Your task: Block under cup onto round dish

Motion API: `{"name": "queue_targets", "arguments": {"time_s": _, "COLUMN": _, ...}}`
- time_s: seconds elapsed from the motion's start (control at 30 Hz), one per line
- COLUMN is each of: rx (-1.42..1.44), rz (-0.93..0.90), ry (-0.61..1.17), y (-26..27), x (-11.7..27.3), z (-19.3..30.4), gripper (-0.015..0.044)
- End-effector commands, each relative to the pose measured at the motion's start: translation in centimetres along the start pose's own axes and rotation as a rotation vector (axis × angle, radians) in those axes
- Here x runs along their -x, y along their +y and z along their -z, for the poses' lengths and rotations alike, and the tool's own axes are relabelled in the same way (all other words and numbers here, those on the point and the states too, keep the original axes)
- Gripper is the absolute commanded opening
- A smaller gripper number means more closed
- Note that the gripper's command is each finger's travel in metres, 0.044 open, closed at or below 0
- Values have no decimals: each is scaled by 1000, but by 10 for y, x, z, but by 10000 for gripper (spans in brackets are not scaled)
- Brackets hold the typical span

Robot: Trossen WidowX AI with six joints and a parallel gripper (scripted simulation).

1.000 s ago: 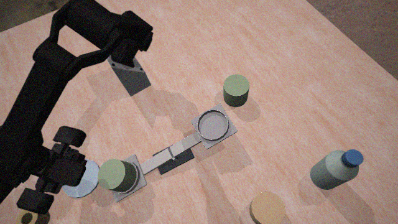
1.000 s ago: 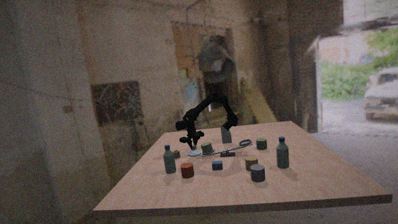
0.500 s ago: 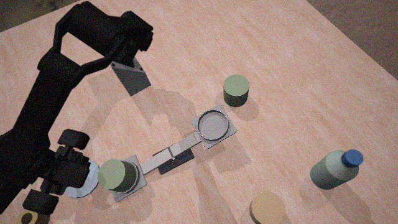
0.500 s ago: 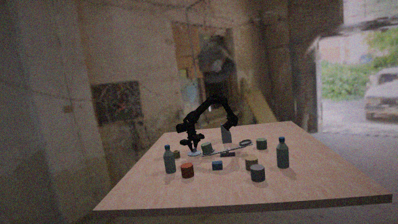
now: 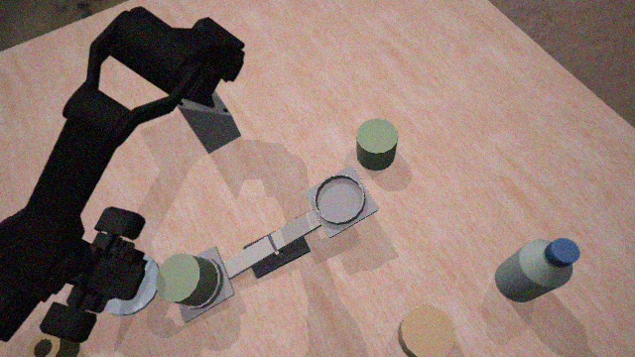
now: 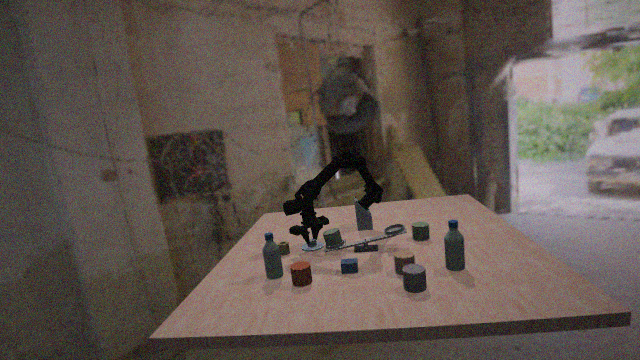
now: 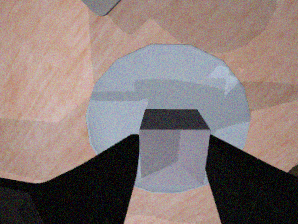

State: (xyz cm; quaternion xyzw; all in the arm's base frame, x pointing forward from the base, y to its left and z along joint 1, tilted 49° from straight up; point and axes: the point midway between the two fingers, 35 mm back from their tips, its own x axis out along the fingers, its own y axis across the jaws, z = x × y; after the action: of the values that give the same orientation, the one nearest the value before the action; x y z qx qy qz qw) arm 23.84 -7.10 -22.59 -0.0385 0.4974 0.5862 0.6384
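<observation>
A pale grey block [image 7: 175,155] with a dark top face stands on the round light-blue dish [image 5: 150,289] [image 6: 306,247] [image 7: 117,75]. My gripper [image 6: 313,242] [image 7: 170,141] is low over the dish, its fingers on either side of the block; they are slightly open, with a thin gap at the block's left side. In the top view the arm hides the block. One green cup [image 5: 179,277] [image 6: 332,238] stands tilted on the low end of the balance [image 5: 298,231] [image 6: 367,241], close beside the dish. The other green cup [image 5: 377,139] [image 6: 420,231] stands on the table past the raised, empty end.
Bottles [image 5: 531,275] [image 6: 454,252] [image 6: 273,262] stand to both sides. A tan cylinder [image 5: 427,332], a grey cylinder [image 6: 414,280], a red cylinder [image 6: 301,274] and a blue block [image 6: 349,266] stand nearer the exterior camera. A small yellowish ring-shaped object [image 6: 284,248] is beside the dish.
</observation>
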Motion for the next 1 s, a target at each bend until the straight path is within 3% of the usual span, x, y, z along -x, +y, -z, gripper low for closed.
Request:
{"name": "queue_targets", "arguments": {"time_s": 0.0, "rx": 2, "rz": 1, "ry": 0, "y": 0, "x": 0, "z": 0, "gripper": 289}}
{"name": "queue_targets", "arguments": {"time_s": 0.2, "rx": -17, "rz": 5, "ry": 10, "y": -2, "x": 0, "z": 1, "gripper": 440}}
{"name": "queue_targets", "arguments": {"time_s": 0.5, "rx": -8, "rz": 0, "ry": -2, "y": 0, "x": 55, "z": 1, "gripper": 440}}
{"name": "queue_targets", "arguments": {"time_s": 0.7, "rx": -6, "rz": 0, "ry": -4, "y": 1, "x": 60, "z": 1, "gripper": 440}}
{"name": "queue_targets", "arguments": {"time_s": 0.83, "rx": -15, "rz": 10, "ry": -5, "y": 2, "x": 100, "z": 2, "gripper": 440}}
{"name": "queue_targets", "arguments": {"time_s": 0.97, "rx": -16, "rz": 10, "ry": -5, "y": 2, "x": 103, "z": 2, "gripper": 440}}
